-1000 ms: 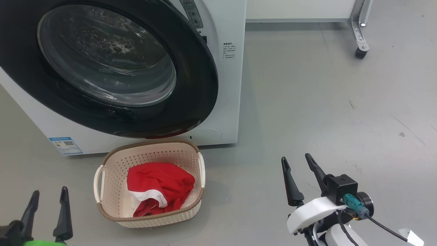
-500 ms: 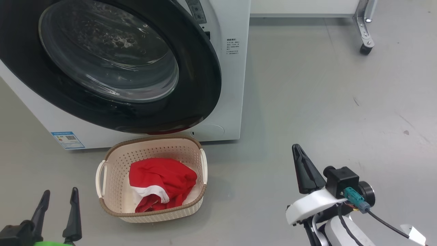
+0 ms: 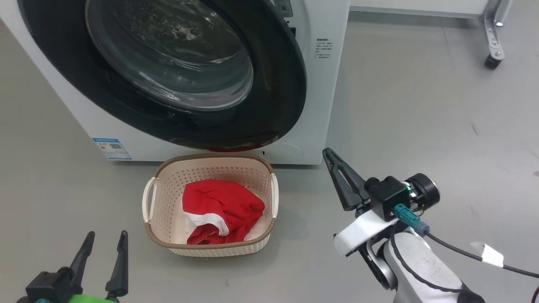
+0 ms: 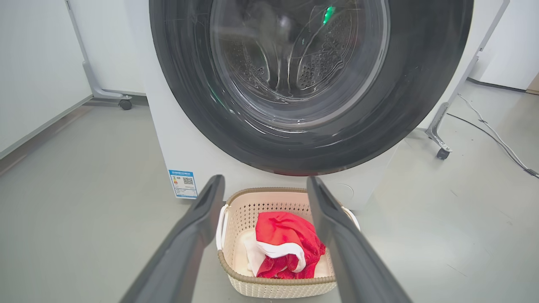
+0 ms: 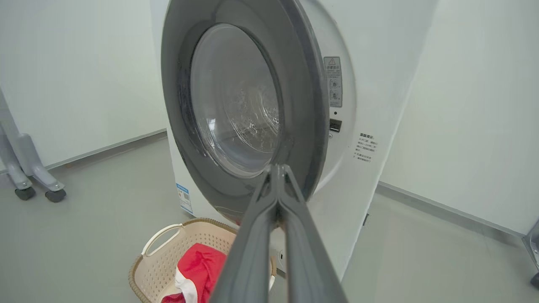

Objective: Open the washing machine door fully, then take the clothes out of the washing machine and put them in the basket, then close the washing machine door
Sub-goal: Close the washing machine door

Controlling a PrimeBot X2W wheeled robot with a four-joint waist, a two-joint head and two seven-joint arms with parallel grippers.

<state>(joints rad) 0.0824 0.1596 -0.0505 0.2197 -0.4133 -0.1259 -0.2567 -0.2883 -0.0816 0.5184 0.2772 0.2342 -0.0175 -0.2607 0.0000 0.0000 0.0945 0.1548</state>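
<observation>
Lying crumpled in the basket [image 3: 212, 156], the clothes [image 3: 223, 206] are a red heap with a white band across the front. They fill the right half of the basket, and cream bottom shows bare to their left. The basket sits on the grey floor [image 3: 400, 118], just in front of the machine [image 3: 320, 105] and below the lowest part of the door [image 3: 273, 105]. The door's black rim covers most of the machine's front. In the right wrist view its free right edge seems to stand a little off the white panel, so it looks ajar rather than latched. In the left wrist view the steel drum [image 4: 311, 71] shows through the door glass. A blue label [image 3: 111, 148] is stuck low on the machine's left side.

The right claw [image 3: 328, 153] has its two fingers pressed flat together with nothing between them. It hangs over the floor to the right of the basket, tips angled up toward the machine's lower right corner. In its own wrist view the tips lie across the door's lower rim; whether they touch it I cannot tell. The left claw [image 3: 107, 235] is spread wide and empty, low at the left, well apart from the basket. A wheeled frame [image 3: 490, 61] stands at the far right.
</observation>
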